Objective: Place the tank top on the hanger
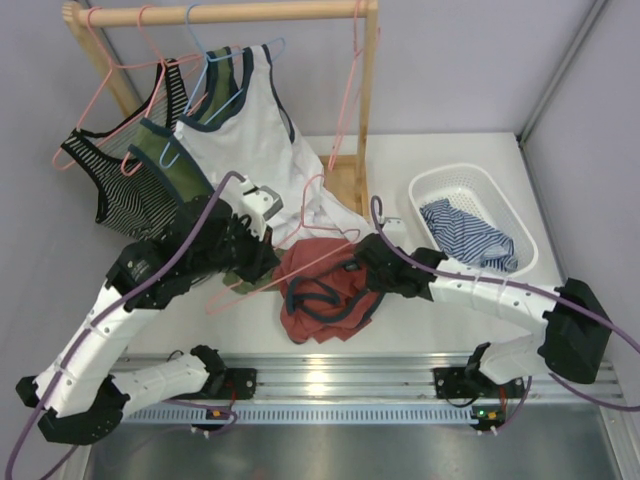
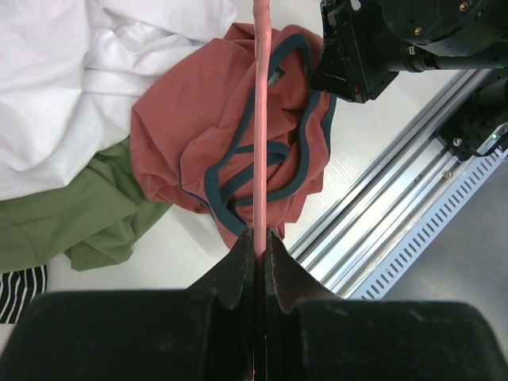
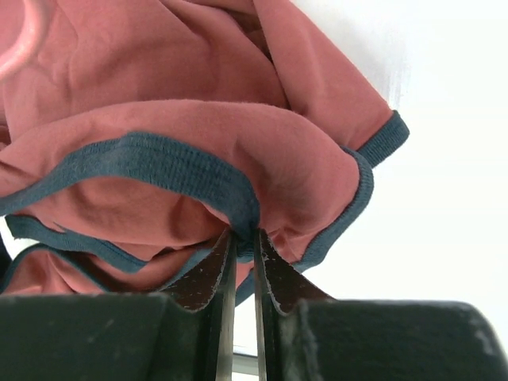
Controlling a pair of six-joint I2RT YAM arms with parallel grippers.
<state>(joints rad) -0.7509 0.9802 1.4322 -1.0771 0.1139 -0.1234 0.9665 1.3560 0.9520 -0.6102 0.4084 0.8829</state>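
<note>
**Top external view.**
- We list the tank top [image 1: 325,295], rust-red with navy trim, bunched in a heap on the white table [image 1: 440,315] at centre frame.
- The hanger [image 1: 243,286], of pink wire, slants from lower left to upper right across the heap.
- The left gripper [image 1: 262,262] sits at the heap's left edge and the right gripper [image 1: 352,268] at its right edge. We cannot tell the state of either pair of fingers from here.
- A wooden rack [image 1: 230,12] spans the upper left. It carries a white tank top [image 1: 250,140], an olive tank top [image 1: 165,150] and a striped top [image 1: 110,185].
- A white basket [image 1: 440,177] at right holds a blue striped cloth [image 1: 465,230].

**Left wrist view.**
- The left gripper [image 2: 260,238] has its fingers closed on the hanger [image 2: 259,119].
- The hanger wire runs straight up the frame over the tank top [image 2: 182,135].
- The white tank top [image 2: 79,63] lies at upper left and the olive tank top [image 2: 87,214] at lower left.
- We note the right gripper's black body at upper right.

**Right wrist view.**
- The right gripper [image 3: 242,238] has its fingers pinched together on a navy-trimmed fold of the tank top [image 3: 198,135].
- The tank top fills the left and centre of the frame.
- A curve of the hanger [image 3: 24,40] shows at upper left.
- The table [image 3: 452,159] shows at right.
</note>
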